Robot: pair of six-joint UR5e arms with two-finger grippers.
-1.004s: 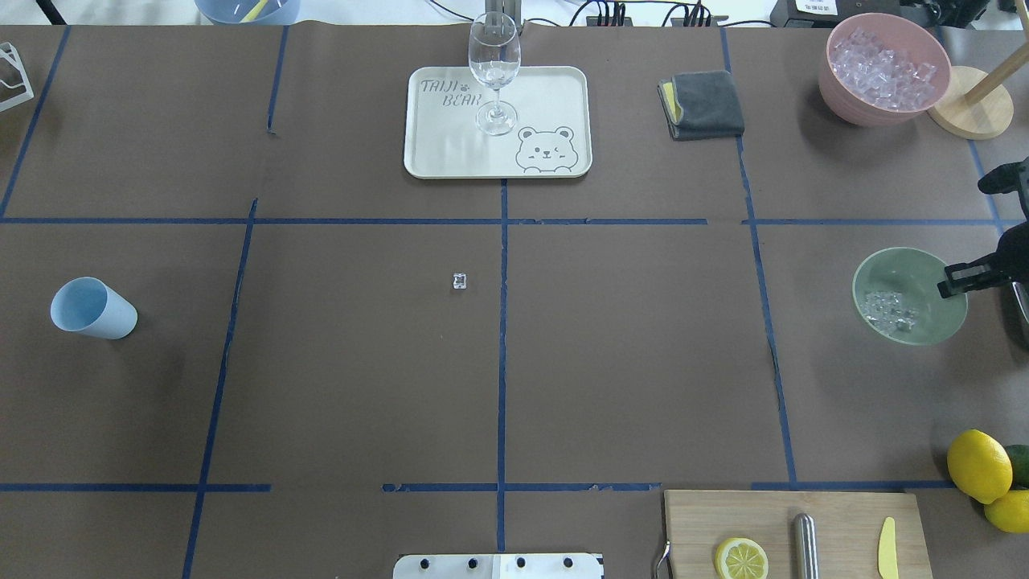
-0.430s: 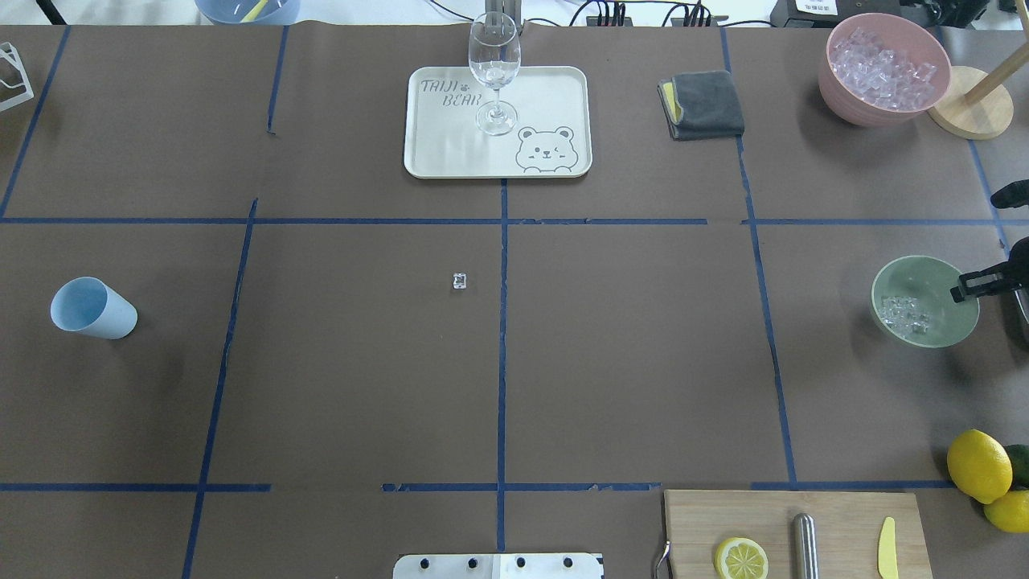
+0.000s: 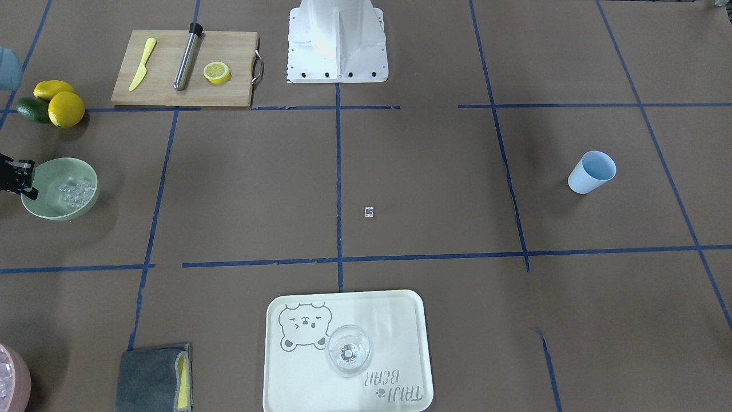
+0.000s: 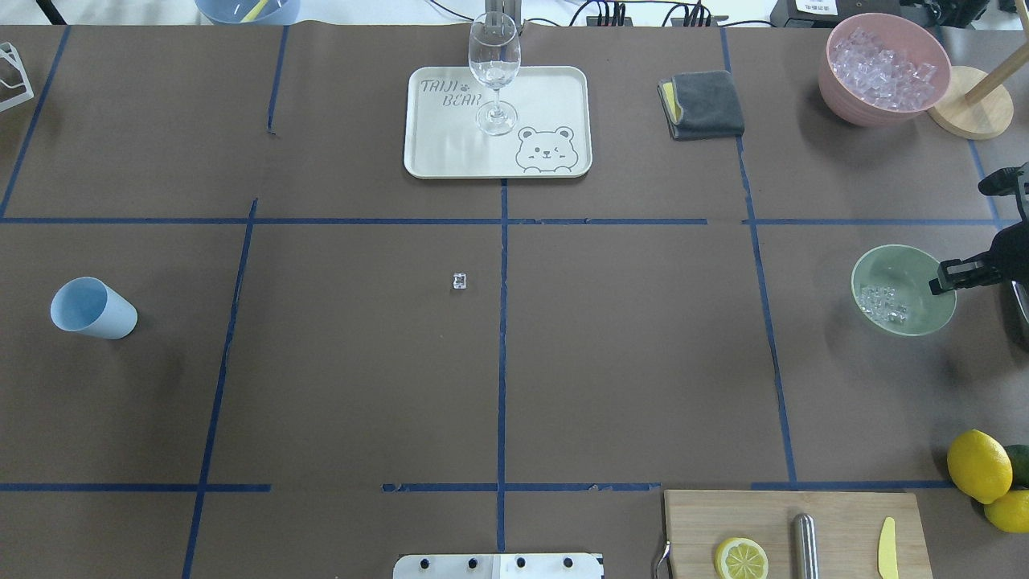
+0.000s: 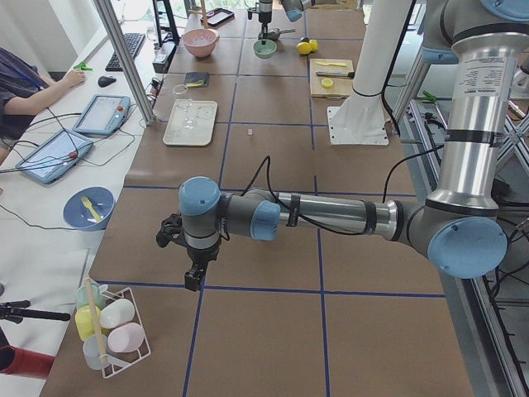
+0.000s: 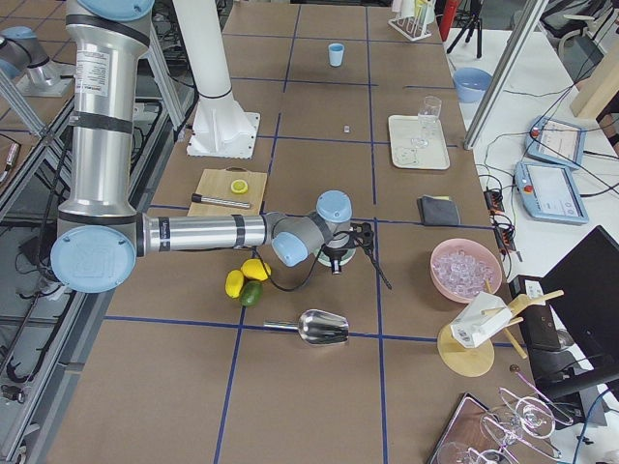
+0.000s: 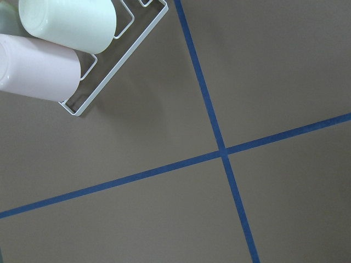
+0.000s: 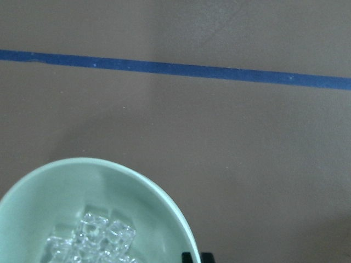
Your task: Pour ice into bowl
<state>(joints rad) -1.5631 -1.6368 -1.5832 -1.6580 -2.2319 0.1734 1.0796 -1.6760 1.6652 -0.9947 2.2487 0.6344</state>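
Observation:
The pale mint-green bowl point(image 4: 900, 277) is at the table's right side, with a pile of clear ice point(image 4: 880, 304) in the half away from my right gripper point(image 4: 942, 281). That gripper is shut on the bowl's right rim. The front-facing view shows the same grip, with the gripper point(image 3: 26, 186) at the bowl's point(image 3: 63, 206) left edge. In the right wrist view the black fingertips point(image 8: 189, 256) sit at the rim point(image 8: 164, 203). One loose ice cube point(image 4: 459, 281) lies mid-table. My left gripper point(image 5: 192, 277) shows only in the exterior left view, so I cannot tell whether it is open or closed.
A blue cup point(image 4: 92, 308) stands upright at far left. A pink bowl point(image 4: 844, 88) full of ice stands back right, beside a grey cloth point(image 4: 703, 103). A wine glass point(image 4: 494, 72) stands on the tray point(image 4: 547, 96). A cutting board point(image 4: 836, 523) and lemons point(image 4: 977, 465) are front right.
The bowl, held by my right gripper, shifted right and toward the robot, then came back left and away to about where it began. The ice stayed inside it.

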